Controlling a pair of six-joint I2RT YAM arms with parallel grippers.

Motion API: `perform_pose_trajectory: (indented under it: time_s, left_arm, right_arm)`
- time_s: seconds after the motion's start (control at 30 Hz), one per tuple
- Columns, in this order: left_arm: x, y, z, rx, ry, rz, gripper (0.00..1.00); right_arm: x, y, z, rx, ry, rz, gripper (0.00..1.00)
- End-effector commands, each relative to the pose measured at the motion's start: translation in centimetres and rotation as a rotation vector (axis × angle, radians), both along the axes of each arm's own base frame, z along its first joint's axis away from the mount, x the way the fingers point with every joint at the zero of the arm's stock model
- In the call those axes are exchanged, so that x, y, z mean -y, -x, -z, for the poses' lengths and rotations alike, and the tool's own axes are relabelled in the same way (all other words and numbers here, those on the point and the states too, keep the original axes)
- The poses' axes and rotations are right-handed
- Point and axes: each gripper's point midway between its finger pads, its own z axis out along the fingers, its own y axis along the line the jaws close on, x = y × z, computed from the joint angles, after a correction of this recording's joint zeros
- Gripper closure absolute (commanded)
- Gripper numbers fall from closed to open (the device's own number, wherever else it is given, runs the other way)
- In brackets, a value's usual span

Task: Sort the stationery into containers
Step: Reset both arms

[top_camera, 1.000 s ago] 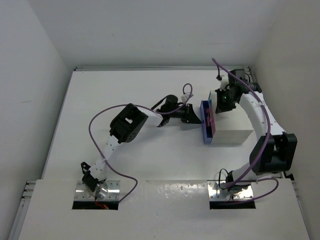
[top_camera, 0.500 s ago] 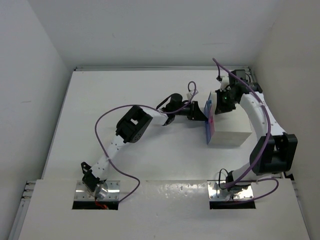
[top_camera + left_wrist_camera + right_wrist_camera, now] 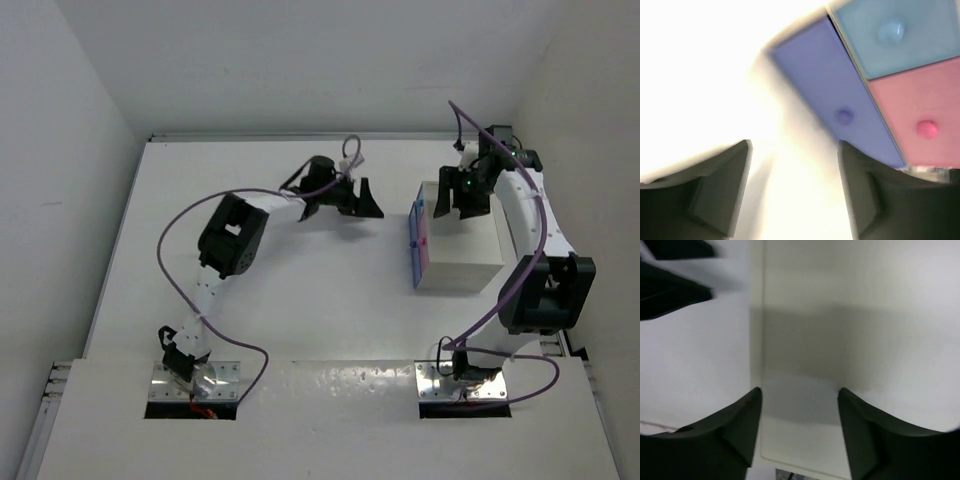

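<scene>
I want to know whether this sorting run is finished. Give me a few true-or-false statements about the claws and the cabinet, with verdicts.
1. The left claw and right claw are both open and empty. True.
2. The left claw touches the cabinet. False: it is apart from it, out to one side.
3. The right claw is above the cabinet's top. True.
4. The pink drawer lies out on the table. False: it sits in the cabinet.
</scene>
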Motion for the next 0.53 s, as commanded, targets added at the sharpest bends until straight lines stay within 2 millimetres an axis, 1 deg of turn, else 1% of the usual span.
perform_pose_trajectory:
  time_s: [0.0,0.03,0.07,0.1,0.13,0.17,0.2,0.23,0.27,0.3,0.33,0.37,0.4,0.43,0.47,0.5]
  left_arm:
    - [-7.0,-4.0,-7.4,0.18,-0.123,-0.012,0.13]
    - [-8.8,-4.3,-8.2,0.22,-0.183,0.011,0.11]
    - [-11.6,-5.4,-10.4,0.264,-0.202,-0.027,0.0]
    - [-13.3,-5.6,-11.3,0.278,-0.223,-0.048,0.0]
    - [-15.5,-5.7,-10.9,0.267,-0.287,-0.074,0.0]
    - [-17.3,-5.8,-12.9,0.29,-0.3,-0.116,0.0]
    - [-20.3,-6.6,-13.4,0.278,-0.329,-0.178,0.0]
    - [-22.3,-6.5,-12.9,0.25,-0.388,-0.22,0.0]
    - [-23.7,-6.3,-14.1,0.268,-0.414,-0.249,0.0]
    - [-26.5,-6.5,-13.9,0.274,-0.486,-0.288,0.0]
    - [-28.2,-6.1,-14.4,0.28,-0.52,-0.328,0.0]
    - [-28.8,-5.5,-14.4,0.266,-0.526,-0.333,0.0]
    - [-30.5,-5.7,-14.2,0.298,-0.59,-0.37,0.0]
    - [-31.4,-5.2,-15.6,0.328,-0.596,-0.398,0.0]
    - [-32.6,-4.8,-14.5,0.309,-0.612,-0.417,0.0]
    - [-33.6,-4.5,-15.3,0.337,-0.624,-0.441,0.0]
  right_arm:
    - [2.4,-2.6,-3.8,0.126,0.039,0.042,0.34]
    - [2.4,-3.7,-5.2,0.193,0.042,0.041,0.28]
    - [2.4,-4.7,-6.6,0.252,0.044,0.042,0.25]
    - [2.3,-5.2,-7.5,0.29,0.037,0.042,0.23]
    - [1.8,-6.1,-8.7,0.352,0.018,0.037,0.19]
    - [1.3,-6.5,-9.2,0.379,0.006,0.031,0.16]
    - [1.0,-7.3,-9.8,0.421,-0.004,0.032,0.15]
    - [0.6,-7.4,-9.7,0.422,-0.025,0.045,0.12]
    - [0.2,-7.7,-9.7,0.425,-0.036,0.048,0.11]
    - [0.0,-8.0,-9.7,0.429,-0.05,0.055,0.11]
    - [-0.3,-8.1,-9.2,0.415,-0.073,0.07,0.1]
    - [-0.5,-8.2,-9.0,0.414,-0.081,0.074,0.09]
    - [-0.7,-8.2,-8.7,0.413,-0.087,0.075,0.09]
    - [-1.0,-8.2,-8.7,0.415,-0.087,0.069,0.09]
    - [-1.2,-8.3,-8.7,0.423,-0.086,0.062,0.08]
    - [-1.5,-8.4,-8.7,0.426,-0.088,0.052,0.08]
